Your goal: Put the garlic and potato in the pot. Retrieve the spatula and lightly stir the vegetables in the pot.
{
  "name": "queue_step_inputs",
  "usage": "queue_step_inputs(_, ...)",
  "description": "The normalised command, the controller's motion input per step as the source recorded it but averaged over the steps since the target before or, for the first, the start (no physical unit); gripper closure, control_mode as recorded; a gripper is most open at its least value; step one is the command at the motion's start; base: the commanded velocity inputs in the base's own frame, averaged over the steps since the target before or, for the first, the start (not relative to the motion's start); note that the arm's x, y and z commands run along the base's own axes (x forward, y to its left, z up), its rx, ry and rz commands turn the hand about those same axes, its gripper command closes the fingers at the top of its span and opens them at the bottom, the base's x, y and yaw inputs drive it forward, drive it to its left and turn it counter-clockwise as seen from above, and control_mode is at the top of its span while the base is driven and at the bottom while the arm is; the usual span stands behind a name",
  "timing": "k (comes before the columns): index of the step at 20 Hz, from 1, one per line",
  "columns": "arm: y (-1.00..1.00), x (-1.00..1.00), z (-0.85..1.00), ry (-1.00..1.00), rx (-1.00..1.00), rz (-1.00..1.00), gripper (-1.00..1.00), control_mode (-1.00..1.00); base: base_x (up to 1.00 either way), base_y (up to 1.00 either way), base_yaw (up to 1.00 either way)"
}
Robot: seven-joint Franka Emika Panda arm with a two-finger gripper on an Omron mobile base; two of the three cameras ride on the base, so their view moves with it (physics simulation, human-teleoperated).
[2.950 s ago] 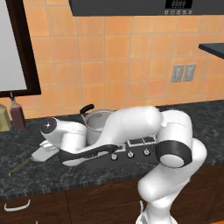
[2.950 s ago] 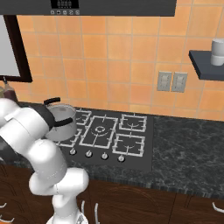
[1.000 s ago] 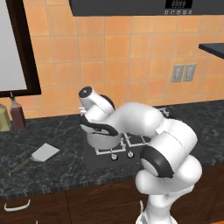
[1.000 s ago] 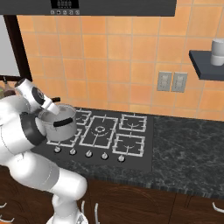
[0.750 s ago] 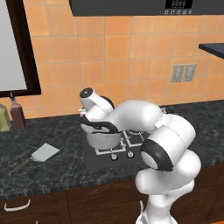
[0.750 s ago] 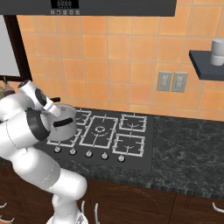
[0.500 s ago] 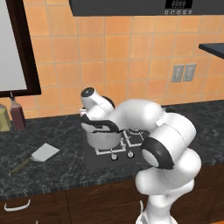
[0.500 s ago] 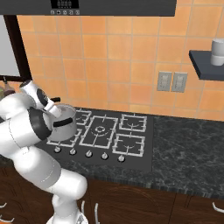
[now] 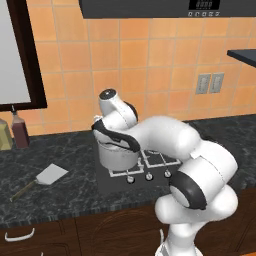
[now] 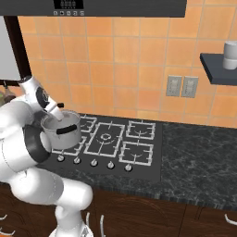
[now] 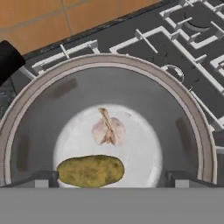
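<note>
With both veg now down in the pot (image 11: 26, 109), next thing to handle = spatula (image 9: 44, 178): lies flat on the dark counter (image 9: 75, 200), well left of the hob, blade toward the pot side, thin brownish handle running off to the near left. Looks light and stiff; flat blade sits flush w/ the counter, so poor place to pinch. Better to take hold on the handle, approx. mid-length or a bit toward the blade, for control while stirring. Thin handle could roll or slip betw. the fingers, so probably needs a firm, square closure.

Garlic (image 11: 107, 130) rests at centre of the pot floor, papery, light, likely to skid on steel. Potato (image 11: 90, 170) lies just near of it, apart or barely touching (can't tell), olive-brown, oblong, denser, prob. rolls when pushed. Light stirring only, else either could ride up the wall.

Pot stands on the near-left burner of the hob (image 10: 120, 139), shiny steel, black side handles.

Gripper (image 11: 108, 177) hangs right over the pot mouth, fingertips spread wide at either side, holding nothing.
</note>
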Motion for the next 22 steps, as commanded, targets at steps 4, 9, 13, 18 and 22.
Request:
queue_step_inputs(4,0.86,-0.76,0.71,-0.02,0.02,0.08,-1.00,-1.00,0.00,0.00,0.00)
queue_step_inputs(9,1.00,-0.62,0.15,0.00,0.01,0.17,-1.00,-1.00,0.00,0.00,0.00)
queue_step_inputs(13,1.00,-0.10,0.00,0.07,0.11,0.14,-1.00,-1.00,0.00,0.00,0.00)
queue_step_inputs(18,1.00,0.00,-0.12,0.11,0.17,0.09,-1.00,-1.00,0.00,0.00,0.00)
queue_step_inputs(22,1.00,-0.23,-0.40,0.00,0.02,-0.03,-1.00,-1.00,0.00,0.00,0.00)
